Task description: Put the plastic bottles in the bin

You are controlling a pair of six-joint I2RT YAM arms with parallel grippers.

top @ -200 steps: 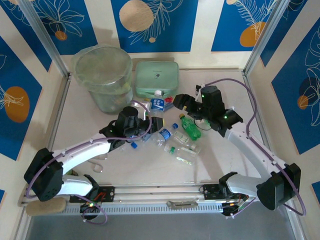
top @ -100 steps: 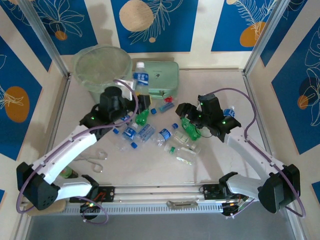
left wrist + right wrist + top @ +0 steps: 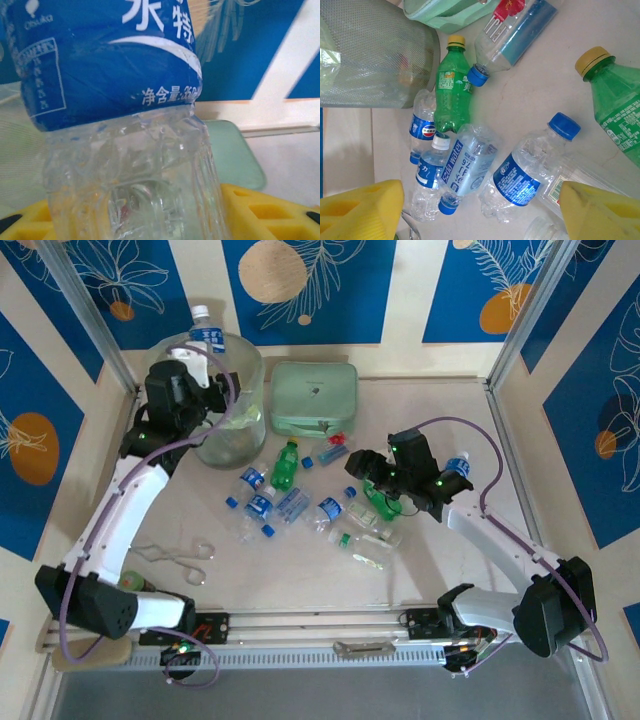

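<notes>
My left gripper is shut on a clear bottle with a blue label, held upright over the rim of the round pale-green bin. In the left wrist view the held bottle stands between my yellow fingers. Several bottles lie in the middle of the table: a green one, blue-labelled ones and another green one. My right gripper hovers open above them. Below its open fingers lie a soda-water bottle and a blue-capped bottle, untouched.
A flat mint-green case lies right of the bin, with a red-labelled bottle in front of it. Metal tongs lie at the front left. One bottle sits beyond the right arm. Blue-patterned walls enclose the table.
My left arm has carried the blue-labelled bottle from the middle of the table up and to the left, over the bin. The right gripper has shifted slightly toward the pile.
</notes>
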